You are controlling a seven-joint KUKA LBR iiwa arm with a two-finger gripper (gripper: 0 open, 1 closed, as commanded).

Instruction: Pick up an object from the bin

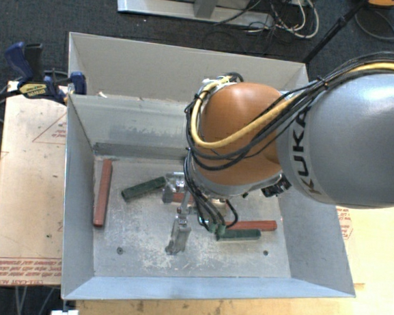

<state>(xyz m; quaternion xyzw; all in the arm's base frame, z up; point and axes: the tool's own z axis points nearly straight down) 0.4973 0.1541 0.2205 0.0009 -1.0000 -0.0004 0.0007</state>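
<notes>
Two stiff, likely light things, a red bar (256, 225) and a green bar (239, 235), lie touching near the gripper (174, 247), which we see open with a reddish piece showing between its fingers; we'd pinch either across its narrow middle.

we see a grey sheet-metal bin (77, 198), its floor speckled with pale dust. along its left wall lies a reddish-brown long flat bar (102, 193). near the middle lies a dark green flat bar (143, 188). toward the right wall, a red flat bar (254, 225) lies beside a second dark green bar (239, 236). the silvery metal gripper (176, 244) hangs under an orange-brown domed wrist cover (238, 123), which is crossed by yellow and black cables (211, 146).
</notes>
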